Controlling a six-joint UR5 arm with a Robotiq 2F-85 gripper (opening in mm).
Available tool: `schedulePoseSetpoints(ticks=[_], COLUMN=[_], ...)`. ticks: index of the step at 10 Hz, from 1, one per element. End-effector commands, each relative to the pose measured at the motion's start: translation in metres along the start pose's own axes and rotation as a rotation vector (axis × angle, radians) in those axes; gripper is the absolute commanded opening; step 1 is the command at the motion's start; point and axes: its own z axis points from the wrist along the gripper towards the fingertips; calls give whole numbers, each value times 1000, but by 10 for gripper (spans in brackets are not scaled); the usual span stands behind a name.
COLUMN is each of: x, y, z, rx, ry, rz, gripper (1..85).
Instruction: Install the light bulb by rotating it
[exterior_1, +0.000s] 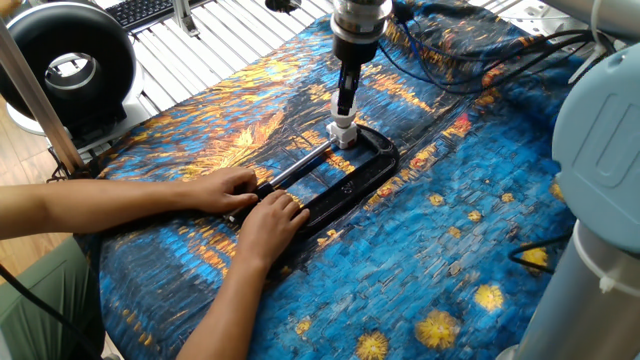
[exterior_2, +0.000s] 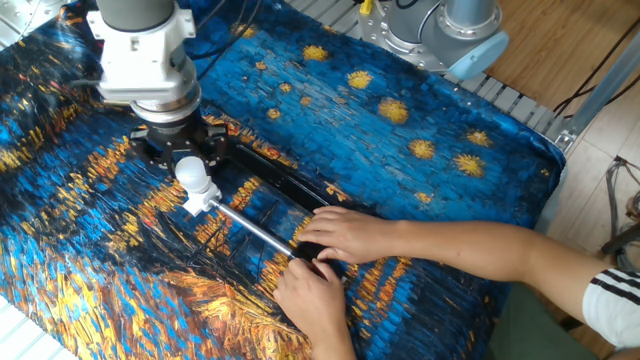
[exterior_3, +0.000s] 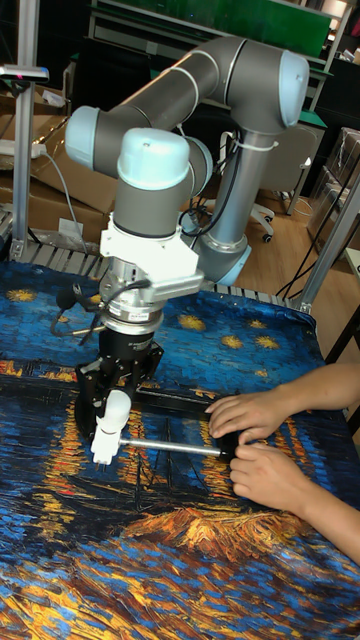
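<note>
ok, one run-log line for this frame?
phase: screwing in | gripper: shut on light bulb | bulb: upright in socket block | C-clamp: held by person's hands

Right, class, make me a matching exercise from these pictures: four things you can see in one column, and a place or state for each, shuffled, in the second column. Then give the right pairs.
Column 1
1. light bulb
2. gripper
3. black clamp
4. person's hands

Column 2
A. pressing down on one end of the clamp
B. lying flat on the painted cloth
C. pointing straight down over the bulb
D. standing upright in the white socket at the clamp's far end

Pairs: 1-D, 2-C, 3-B, 4-A
</note>
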Motion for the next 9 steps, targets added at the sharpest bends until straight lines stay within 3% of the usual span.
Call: schedulePoseSetpoints(ticks=[1,4,6,7,9], x=[-2,3,11,19,27], y=[2,-3,-1,6,11], z=[-2,0,0,-1,-1], rx=[-33,-57,-69,-90,-104], ry=[-18,-18,10,44,80], rz=[200,265,256,229,202], gripper=[207,240,377,533,683])
